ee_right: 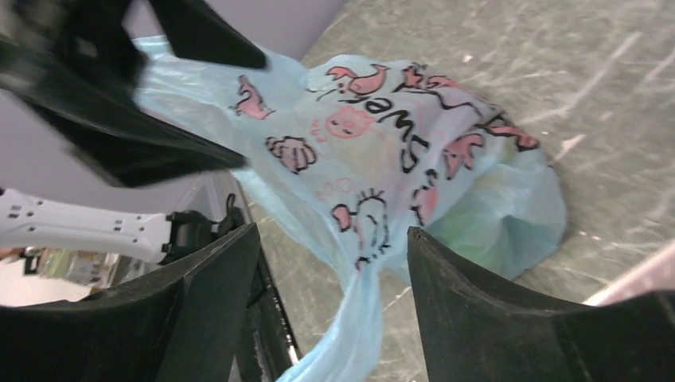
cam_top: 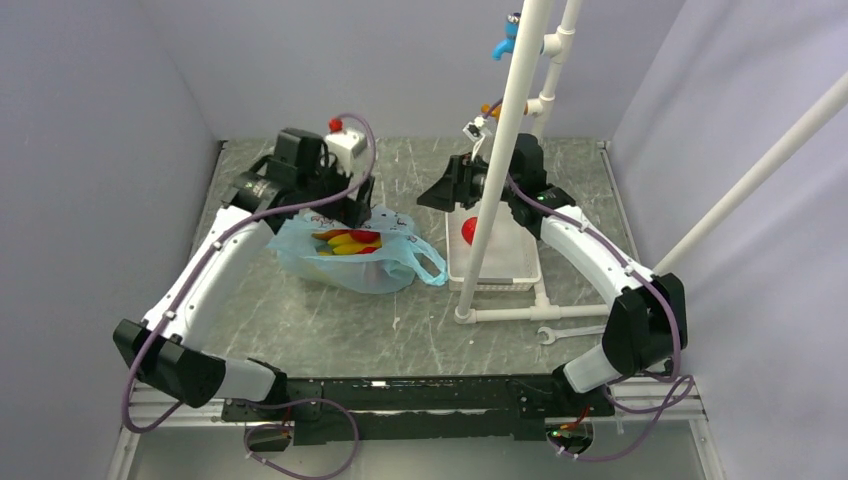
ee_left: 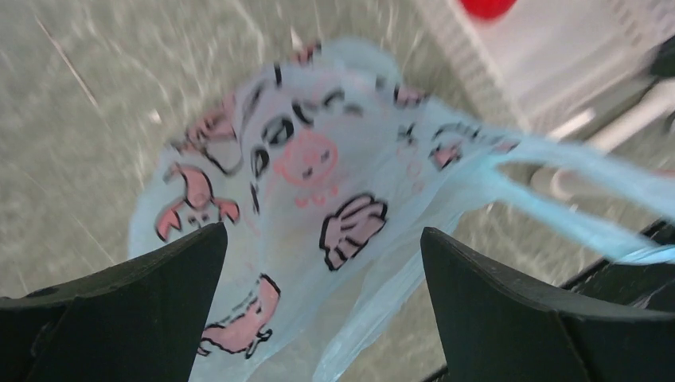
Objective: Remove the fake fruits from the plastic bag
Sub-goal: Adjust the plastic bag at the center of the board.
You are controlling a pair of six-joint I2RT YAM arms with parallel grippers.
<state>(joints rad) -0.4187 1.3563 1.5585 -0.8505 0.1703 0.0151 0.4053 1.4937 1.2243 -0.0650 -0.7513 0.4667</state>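
Observation:
The light-blue plastic bag (cam_top: 345,262), printed with pink animals, lies left of centre with its mouth up. Yellow and red fake fruits (cam_top: 350,241) show inside it. One red fruit (cam_top: 467,230) lies in the white basket (cam_top: 505,270). My left gripper (cam_top: 352,208) hangs open over the bag's far rim. In the left wrist view, the bag (ee_left: 318,183) is below the empty left gripper (ee_left: 322,231). My right gripper (cam_top: 442,194) stands open at the basket's left edge. In the right wrist view, a bag handle (ee_right: 358,334) runs below and between its jaws (ee_right: 333,229).
A white pipe frame (cam_top: 500,160) rises in front of the basket, its foot bar lying along the table (cam_top: 530,313). A wrench (cam_top: 565,333) lies near the right arm's base. Walls close in the back and both sides.

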